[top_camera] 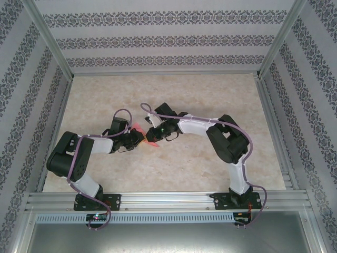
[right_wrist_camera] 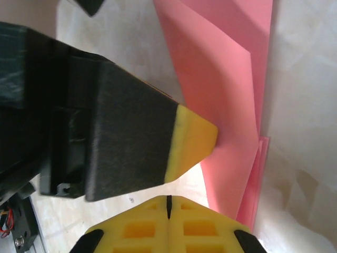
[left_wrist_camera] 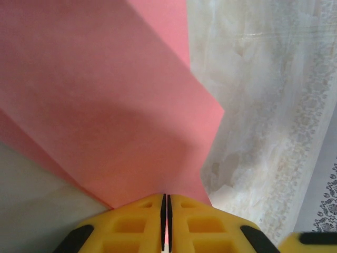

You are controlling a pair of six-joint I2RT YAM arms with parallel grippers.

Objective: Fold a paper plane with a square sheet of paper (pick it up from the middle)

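The salmon-pink square sheet of paper is folded, with straight creases and layered edges. It lies on the table at mid-table, and small parts of it show between the two wrists. My left gripper is slightly open at its lower edge, the paper fanning up and left from the jaws. My right gripper is shut with nothing between its jaws, just beside the paper. A yellow-tipped finger of the left gripper presses on the paper right in front of it. In the top view the left gripper and right gripper nearly touch.
The marbled table top stretches to the back and to both sides of the arms. Patterned walls enclose it at the back, left and right. An aluminium rail with both arm bases runs along the near edge.
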